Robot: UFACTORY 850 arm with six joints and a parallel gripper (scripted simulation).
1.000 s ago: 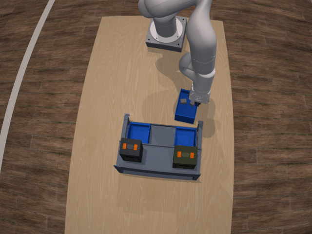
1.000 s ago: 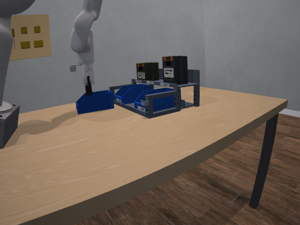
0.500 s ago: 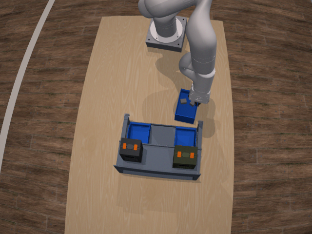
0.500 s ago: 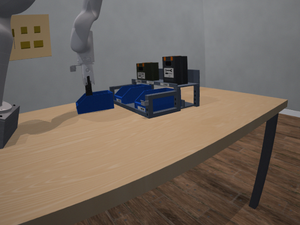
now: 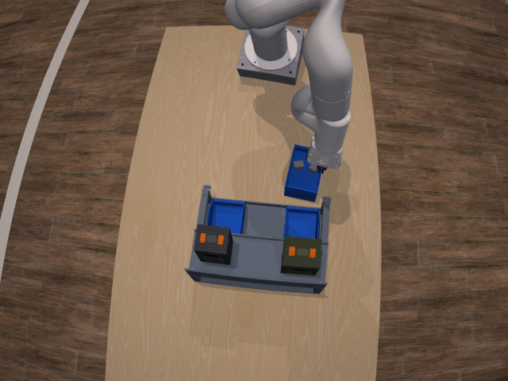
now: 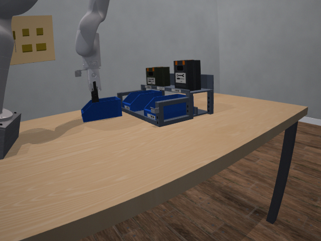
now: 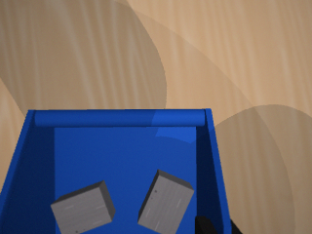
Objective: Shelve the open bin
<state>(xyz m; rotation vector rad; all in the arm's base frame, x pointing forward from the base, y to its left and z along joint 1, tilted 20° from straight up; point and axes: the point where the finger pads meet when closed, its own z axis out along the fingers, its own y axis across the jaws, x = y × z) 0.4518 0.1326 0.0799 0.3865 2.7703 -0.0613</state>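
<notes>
Desk (image 5: 176,135) (image 6: 145,160) (image 7: 263,54): pale wood, with the arm's base (image 5: 267,76) (image 6: 7,140) by its short edge at the top of the overhead view.
Open bin (image 5: 301,180) (image 6: 109,110) (image 7: 122,151): blue, upright and flat on the desk, nearer the right long edge than the left in that view, between the base and the shelf; its low open front faces the base and its tall back faces the shelf.
Parts: two grey blocks, one (image 5: 298,164) (image 7: 84,210) near the side wall away from the gripper, the other (image 5: 313,168) (image 7: 166,204) closer to the gripped side wall.
Gripper (image 5: 322,168) (image 6: 95,96) (image 7: 221,227): closed narrow, pinching the open bin's side wall, one finger inside and one outside, though the contact itself is probably only partly visible.
Shelf (image 5: 262,255) (image 6: 174,120): farther from the base than the open bin, with its row opening toward the base edge.
Row: a blue bin (image 5: 225,216) (image 6: 168,107) toward the left long edge, another (image 5: 302,221) (image 6: 140,101) toward the right, and the gap between them unfilled.
Upper board: a black case (image 5: 213,244) (image 6: 187,75) toward the left long edge, an olive case (image 5: 301,255) (image 6: 158,76) toward the right.
</notes>
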